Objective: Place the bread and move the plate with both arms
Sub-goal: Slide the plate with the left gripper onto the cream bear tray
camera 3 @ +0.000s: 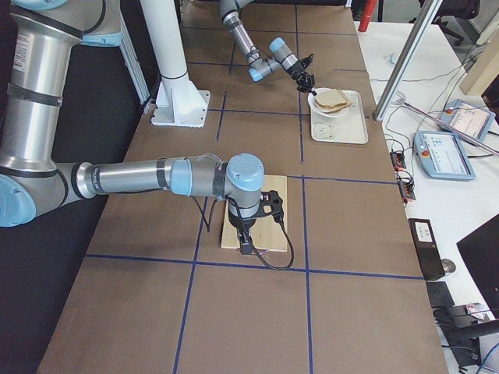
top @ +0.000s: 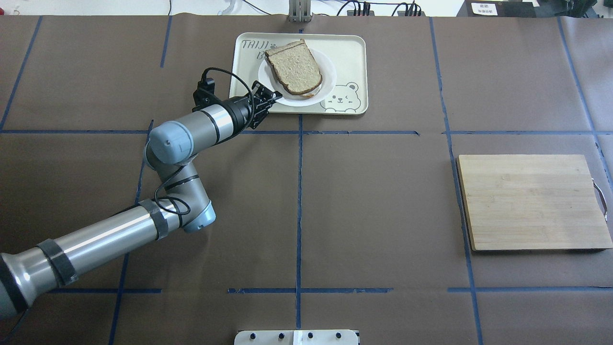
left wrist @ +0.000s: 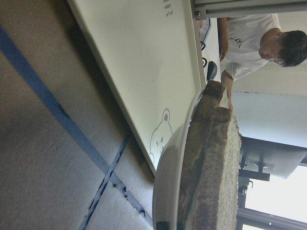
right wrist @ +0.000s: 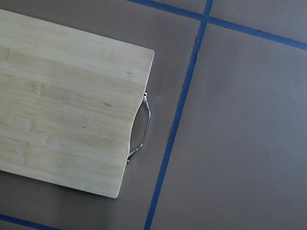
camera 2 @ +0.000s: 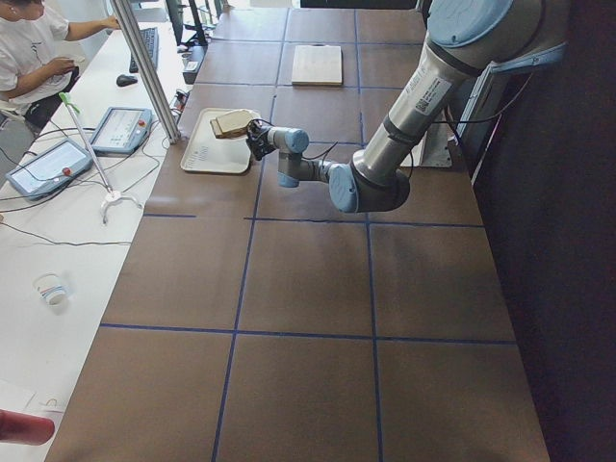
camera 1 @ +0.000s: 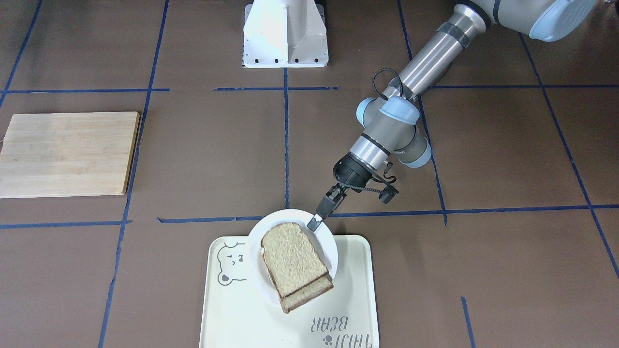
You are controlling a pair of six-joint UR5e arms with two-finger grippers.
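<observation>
The bread (camera 1: 292,258), a thin speckled slice with a dark crust, lies on a thicker, paler slice (camera 1: 309,296) on the white plate (camera 1: 330,241). The plate's robot-side rim is raised above the cream bear tray (camera 1: 227,309). My left gripper (camera 1: 314,222) is at the plate's robot-side rim and looks shut on it; it also shows in the overhead view (top: 270,98). The left wrist view shows the plate rim (left wrist: 165,191) and bread (left wrist: 211,163) edge-on. My right gripper (camera 3: 265,212) shows only in the exterior right view, over the board; I cannot tell its state.
A wooden cutting board (top: 531,201) with a metal handle (right wrist: 144,124) lies on the robot's right side. The white pedestal base (camera 1: 285,34) stands at the robot's edge. An operator (camera 2: 29,48) sits beyond the tray side of the table.
</observation>
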